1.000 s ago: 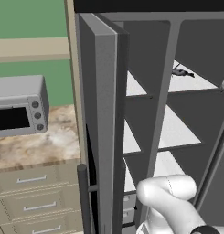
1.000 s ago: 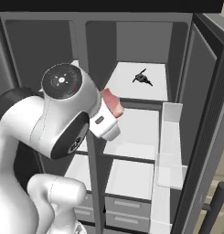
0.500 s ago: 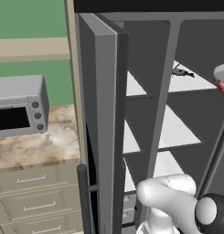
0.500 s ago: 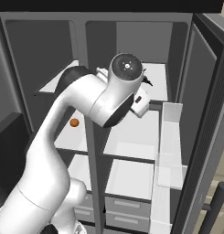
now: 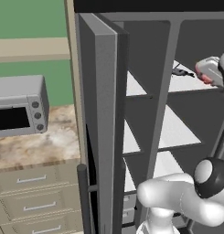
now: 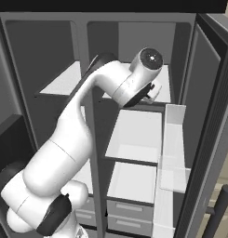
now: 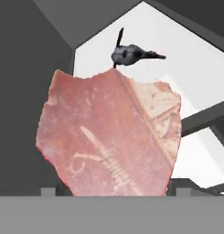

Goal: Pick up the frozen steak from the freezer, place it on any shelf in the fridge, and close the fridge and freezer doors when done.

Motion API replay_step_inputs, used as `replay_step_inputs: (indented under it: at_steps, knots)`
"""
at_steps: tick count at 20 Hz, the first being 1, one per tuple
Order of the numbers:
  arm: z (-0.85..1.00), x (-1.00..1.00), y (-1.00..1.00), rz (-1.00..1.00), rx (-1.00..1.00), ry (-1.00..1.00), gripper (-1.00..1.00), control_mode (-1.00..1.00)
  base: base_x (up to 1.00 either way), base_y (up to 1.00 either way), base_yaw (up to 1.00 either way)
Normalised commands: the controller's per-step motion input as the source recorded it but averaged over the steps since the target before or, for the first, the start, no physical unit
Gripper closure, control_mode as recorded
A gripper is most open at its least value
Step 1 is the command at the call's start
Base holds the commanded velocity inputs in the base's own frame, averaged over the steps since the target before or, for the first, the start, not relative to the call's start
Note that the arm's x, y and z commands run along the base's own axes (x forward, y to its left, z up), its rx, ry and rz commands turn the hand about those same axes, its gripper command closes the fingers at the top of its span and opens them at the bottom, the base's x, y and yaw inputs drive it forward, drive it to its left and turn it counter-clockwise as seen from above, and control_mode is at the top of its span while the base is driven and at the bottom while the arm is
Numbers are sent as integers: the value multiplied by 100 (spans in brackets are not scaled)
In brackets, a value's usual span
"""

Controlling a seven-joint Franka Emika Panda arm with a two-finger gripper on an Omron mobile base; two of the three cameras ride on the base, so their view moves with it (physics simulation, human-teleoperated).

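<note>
The frozen steak, a flat red-pink slab with paler patches, fills the middle of the hand view, and my gripper is shut on it. Its red edge shows at the upper right of the left base view. My arm reaches up into the right-hand compartment, the one with the door bins, with the hand just over the front of the top white shelf. That shelf lies beyond the steak. The freezer is the left compartment. Both grey doors stand open: the freezer door and the fridge door.
A small dark object lies on the top fridge shelf behind the steak. White door bins hang on the fridge door. Left of the unit are a toaster oven on a stone counter and drawers.
The arm has swung from in front of the centre divider rightward and up into the compartment with the door bins, carrying the steak to the level of the top shelf.
</note>
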Motion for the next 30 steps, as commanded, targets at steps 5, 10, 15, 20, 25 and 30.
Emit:
replay_step_inputs:
  at_steps: [5,10,15,20,25,30]
  knots:
    - [-28,100,-8,12,-2,0,100,-100,0,0,0]
    - [-30,100,-4,10,-3,0,100,-100,0,0,0]
    - [-26,100,0,8,-3,0,-100,-100,0,0,0]
    - [-14,100,0,4,-3,0,-100,-100,0,0,0]
    - [-1,53,0,1,-1,0,-100,-100,0,0,0]
    - [-1,-88,2,2,0,-5,-100,-100,0,0,0]
